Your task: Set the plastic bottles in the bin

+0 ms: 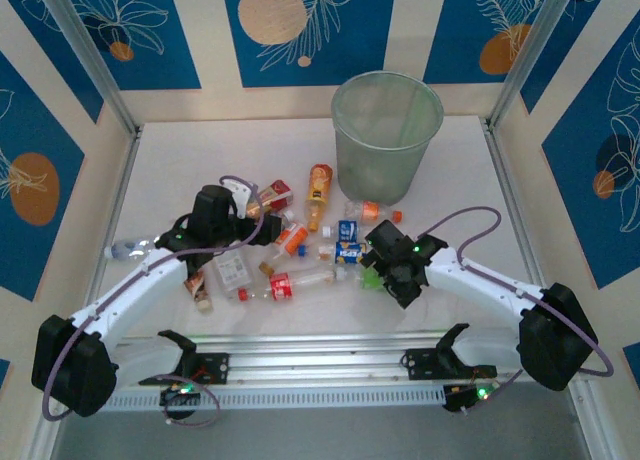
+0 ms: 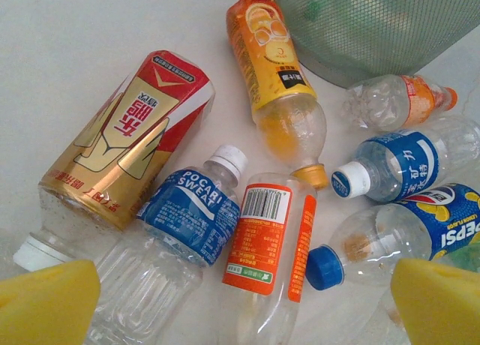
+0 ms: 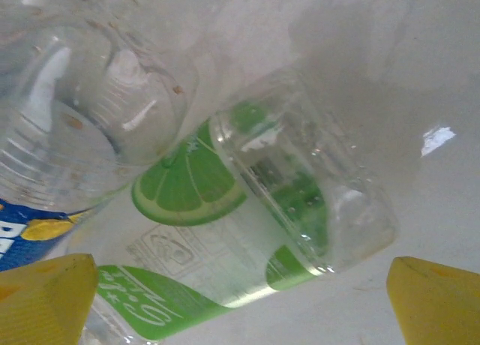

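Small clear and amber plastic bottles [image 1: 318, 192] lie loose on their sides at the white worktop's [image 1: 200, 150] centre. The translucent grey-green round bin [image 1: 387, 130] stands near its far edge. The left end effector [image 2: 241, 296] and right end effector [image 3: 240, 300] hang jaws apart above bottles, likely lining up 2 grasps. The bin's contents are unclear, and the lime-labelled bottle's [image 3: 187, 187] cap is cut off.

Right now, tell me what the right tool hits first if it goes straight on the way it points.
Most likely the lime-label bottle, lying straight ahead between the open right tool's yellow fingers; how far off is hard to judge.
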You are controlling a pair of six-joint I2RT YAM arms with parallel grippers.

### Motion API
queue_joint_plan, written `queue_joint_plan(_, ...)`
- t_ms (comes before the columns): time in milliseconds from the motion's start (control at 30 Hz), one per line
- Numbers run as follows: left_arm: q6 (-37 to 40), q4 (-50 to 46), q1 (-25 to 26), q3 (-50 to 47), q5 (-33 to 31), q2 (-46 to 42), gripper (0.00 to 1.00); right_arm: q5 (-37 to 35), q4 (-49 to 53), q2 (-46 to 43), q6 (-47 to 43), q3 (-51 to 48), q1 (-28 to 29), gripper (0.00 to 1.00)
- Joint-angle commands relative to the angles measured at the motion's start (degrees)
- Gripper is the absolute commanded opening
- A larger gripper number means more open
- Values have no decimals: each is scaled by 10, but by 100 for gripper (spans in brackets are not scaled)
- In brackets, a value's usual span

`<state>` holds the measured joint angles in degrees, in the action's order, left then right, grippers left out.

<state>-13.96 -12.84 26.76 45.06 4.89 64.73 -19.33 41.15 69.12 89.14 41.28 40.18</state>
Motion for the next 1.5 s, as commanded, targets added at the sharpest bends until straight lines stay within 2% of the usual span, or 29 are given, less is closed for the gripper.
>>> queue_joint_plan(0,10,10,4,-4,-3,3,100,-26,-22,-4,32,-10,5,99)
queue_joint_plan(367,11,6,4,-2,-21,1,100,-60,-15,15,58,-17,9,100)
queue_joint_plan(600,10,11,4,-2,-22,4,99,-73,-5,17,76,-28,12,95)
queue_joint_plan(1200,14,9,3,1,-35,2,100,-107,-34,99,96,-12,4,95)
queue_joint_plan(1333,16,4,4,2,-38,3,99,-116,-22,104,109,-8,3,90)
queue_joint_plan(1467,16,5,4,5,-40,4,100,-129,-3,91,114,-5,2,79)
